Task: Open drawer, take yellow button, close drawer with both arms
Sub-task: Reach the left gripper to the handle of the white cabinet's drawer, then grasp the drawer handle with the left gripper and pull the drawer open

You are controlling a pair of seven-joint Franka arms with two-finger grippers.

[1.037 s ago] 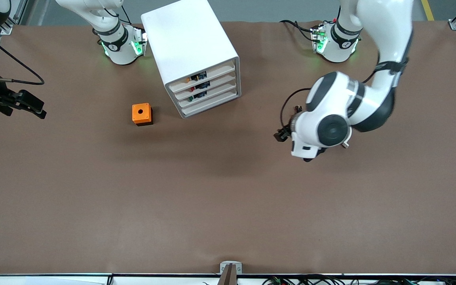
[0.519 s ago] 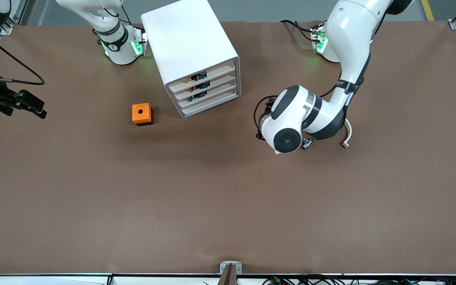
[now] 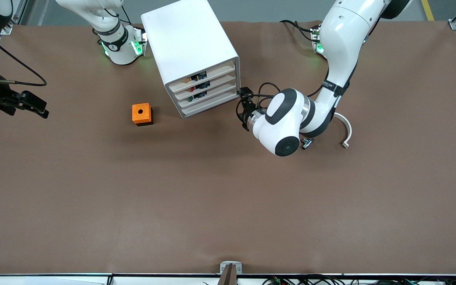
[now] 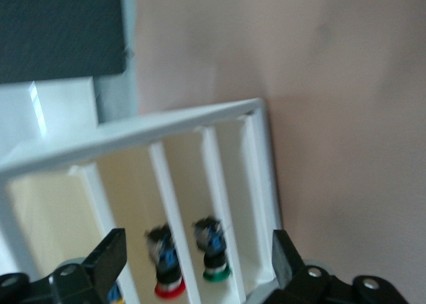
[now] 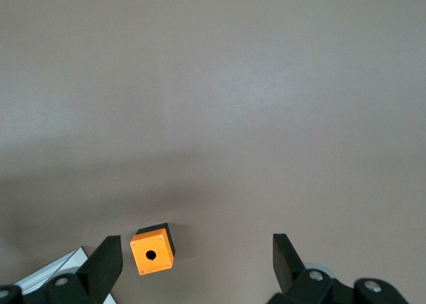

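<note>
The white cabinet (image 3: 188, 43) stands near the arms' bases, its four drawers all pushed in. The top drawer (image 3: 212, 74) shows a small orange and black part, the button (image 3: 189, 80), through its front. My left gripper (image 3: 242, 107) is open and empty, just off the cabinet's front corner toward the left arm's end. In the left wrist view the left gripper (image 4: 196, 264) faces the drawer fronts, with the top drawer (image 4: 53, 211) at one side. My right gripper (image 3: 34, 106) is open and empty and waits at the right arm's end of the table.
An orange cube with a round hole (image 3: 142, 114) sits beside the cabinet toward the right arm's end; it also shows in the right wrist view (image 5: 152, 250). Red-capped (image 4: 166, 277) and green-capped (image 4: 216, 264) buttons lie in lower drawers.
The left arm has swung across toward the cabinet and brought its gripper to the drawer fronts. The right arm has barely moved.
</note>
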